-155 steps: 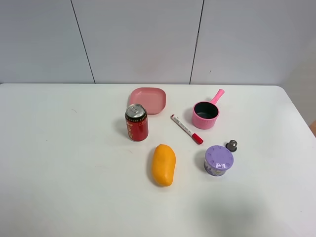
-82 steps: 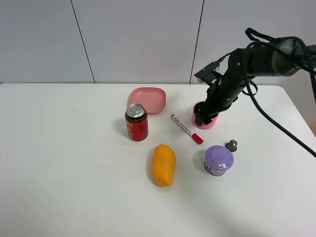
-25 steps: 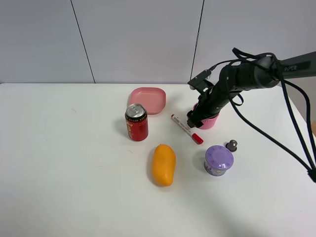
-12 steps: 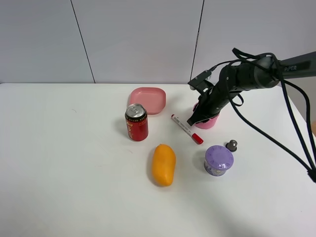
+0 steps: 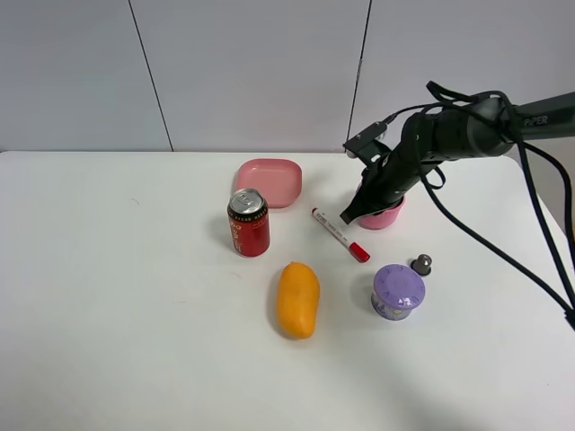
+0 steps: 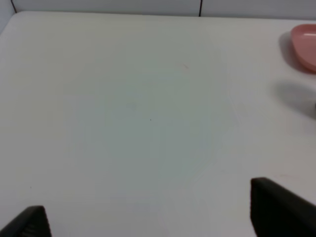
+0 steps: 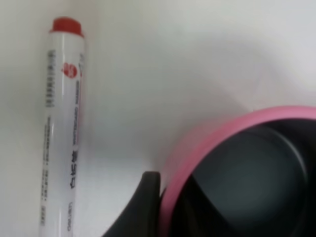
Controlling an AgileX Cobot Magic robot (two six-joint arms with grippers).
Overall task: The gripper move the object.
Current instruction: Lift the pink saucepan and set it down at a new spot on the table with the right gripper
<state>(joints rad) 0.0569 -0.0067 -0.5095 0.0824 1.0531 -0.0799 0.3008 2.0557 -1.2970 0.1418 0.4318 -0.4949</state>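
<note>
So the right end effector (image 5: 349,215) is down at the pink saucepan (image 5: 384,215). In the wrist view we see one black finger (image 7: 145,207) pressed against the outside of the pink rim (image 7: 212,136). The other finger seems to be inside, though it's hard to pick out against the dark interior, so we'd call it clamped on the rim. The pan sits right at the fingertips, with the rest of it tucked under the black arm (image 5: 449,135).

Just beside the end effector, on the side away from the pan, lies the white marker (image 5: 340,234) with its red cap. It's close to the outer finger but not touching it. Further out that way are the red can (image 5: 249,223) and the pink dish (image 5: 269,181). Toward the front of the table (image 5: 135,314) from the end effector we've got the purple jar (image 5: 397,291) with a small grey knob (image 5: 421,264) just beside it, and the mango (image 5: 297,299) further out.

The left end effector (image 6: 148,202) has its fingers spread wide with nothing between them, only bare table under it. An edge of the pink dish shows well off to one side.
</note>
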